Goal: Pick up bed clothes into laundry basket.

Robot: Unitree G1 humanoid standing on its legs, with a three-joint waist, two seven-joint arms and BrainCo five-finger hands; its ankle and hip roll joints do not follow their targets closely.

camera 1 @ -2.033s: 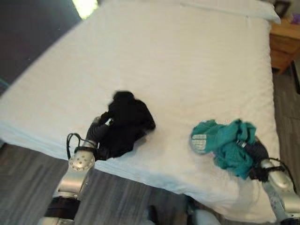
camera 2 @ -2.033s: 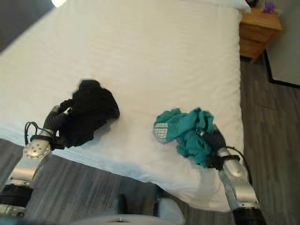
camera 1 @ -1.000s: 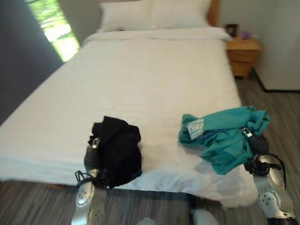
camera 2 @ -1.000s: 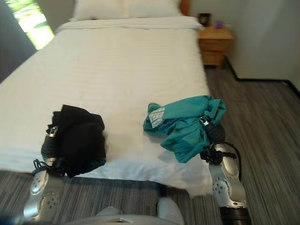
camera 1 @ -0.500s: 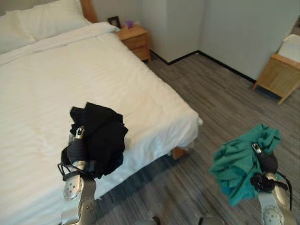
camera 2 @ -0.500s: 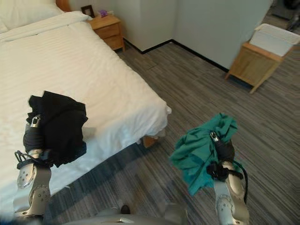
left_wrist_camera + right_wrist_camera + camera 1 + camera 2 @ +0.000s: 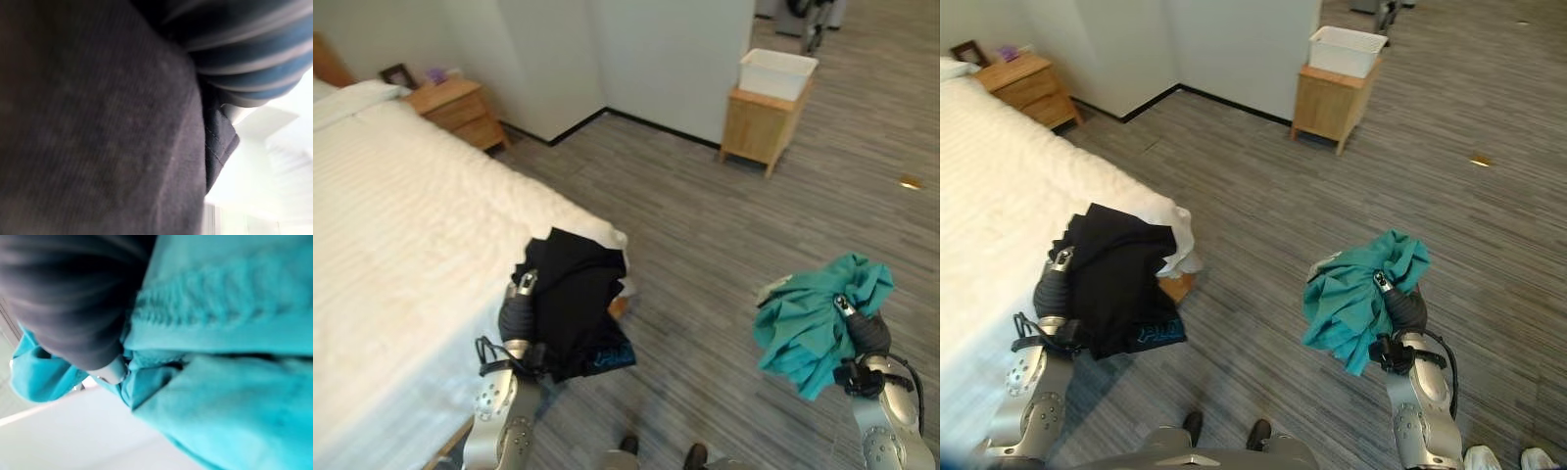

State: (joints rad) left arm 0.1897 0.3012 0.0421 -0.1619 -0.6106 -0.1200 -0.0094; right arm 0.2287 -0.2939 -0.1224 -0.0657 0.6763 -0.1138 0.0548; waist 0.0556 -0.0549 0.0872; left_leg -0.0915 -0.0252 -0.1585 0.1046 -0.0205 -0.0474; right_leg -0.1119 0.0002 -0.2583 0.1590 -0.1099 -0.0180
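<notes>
The left hand (image 7: 516, 311) grips a crumpled black cloth (image 7: 573, 304); the right hand (image 7: 867, 333) grips a bunched teal cloth (image 7: 808, 318) over the floor (image 7: 705, 215).

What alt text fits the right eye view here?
Each robot hand holds a garment lifted: the left robot hand a black garment beside the white bed, the right robot hand a teal garment over grey floor. A white basket sits on a wooden stand beyond.

Fingers of left hand (image 7: 516, 315) and right hand (image 7: 867, 334) buried in bunched clothes.
</notes>
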